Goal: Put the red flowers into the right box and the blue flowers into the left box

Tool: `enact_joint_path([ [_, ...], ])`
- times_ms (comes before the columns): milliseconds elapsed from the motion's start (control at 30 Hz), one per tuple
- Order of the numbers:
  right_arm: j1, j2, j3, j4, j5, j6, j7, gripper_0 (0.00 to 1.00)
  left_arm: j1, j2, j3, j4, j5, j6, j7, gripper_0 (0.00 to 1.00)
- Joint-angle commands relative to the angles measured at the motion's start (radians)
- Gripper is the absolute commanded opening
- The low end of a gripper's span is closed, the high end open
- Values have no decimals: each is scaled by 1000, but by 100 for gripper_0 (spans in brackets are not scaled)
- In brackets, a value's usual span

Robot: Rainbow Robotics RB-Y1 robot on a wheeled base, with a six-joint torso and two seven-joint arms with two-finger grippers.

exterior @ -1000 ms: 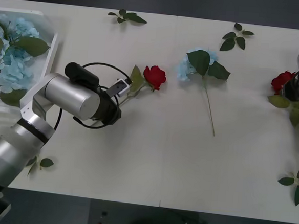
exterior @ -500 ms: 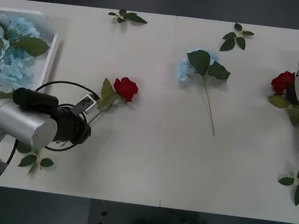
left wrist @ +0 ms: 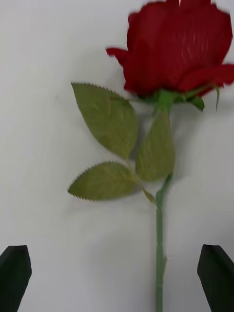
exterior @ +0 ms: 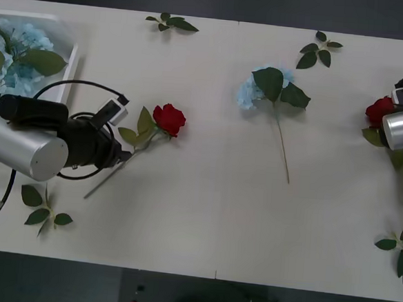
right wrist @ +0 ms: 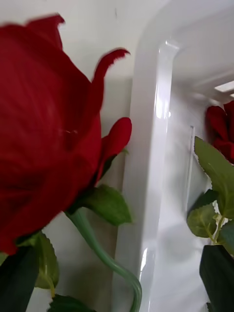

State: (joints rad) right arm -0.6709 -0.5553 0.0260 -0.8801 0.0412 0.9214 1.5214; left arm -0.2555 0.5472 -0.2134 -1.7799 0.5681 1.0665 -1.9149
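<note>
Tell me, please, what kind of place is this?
Probably a robot lab's sorting bench: a plain white table, artificial flowers like this rose scattered on it, and a white bin holding blue flowers.

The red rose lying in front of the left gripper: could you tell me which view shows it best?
The left wrist view: the red rose lies close up between the open left gripper, showing bloom, leaves and stem. The front view shows it whole but small on the table. The right wrist view shows other roses.

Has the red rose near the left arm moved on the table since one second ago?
Yes. The red rose moved left, away from the blue flower lying mid-table and toward the left box.
</note>
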Motion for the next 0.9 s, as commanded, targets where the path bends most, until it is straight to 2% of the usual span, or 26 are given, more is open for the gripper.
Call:
enact_joint_path([
  [33,-24,0,-3,-7,29,-1,-36,56,-102,-33,3,27,1,-5,-45,100],
  [67,-24,0,-3,-3,31,-1,-38,46,-123,-44,-1,48,4,-5,-49,100],
  [100,-22,0,-1,-2,31,-1,-38,41,-133,-50,-3,59,6,-5,-49,100],
  [133,-22,0,-3,-2,35,-1,-41,29,-151,-66,-4,82,6,-5,-50,100],
  [167,-22,0,-3,-2,37,-1,-43,12,-169,-82,-9,105,7,-5,-52,100],
  [233,-24,0,-3,-3,35,-1,-44,0,-194,-108,-15,140,7,-5,-56,100],
  [567,-24,2,-1,-2,35,-1,-55,0,-269,-188,-80,303,-24,-57,-79,100],
  [900,-22,0,-37,-56,-27,43,-58,0,-272,-208,-107,349,-65,-60,-88,100],
])
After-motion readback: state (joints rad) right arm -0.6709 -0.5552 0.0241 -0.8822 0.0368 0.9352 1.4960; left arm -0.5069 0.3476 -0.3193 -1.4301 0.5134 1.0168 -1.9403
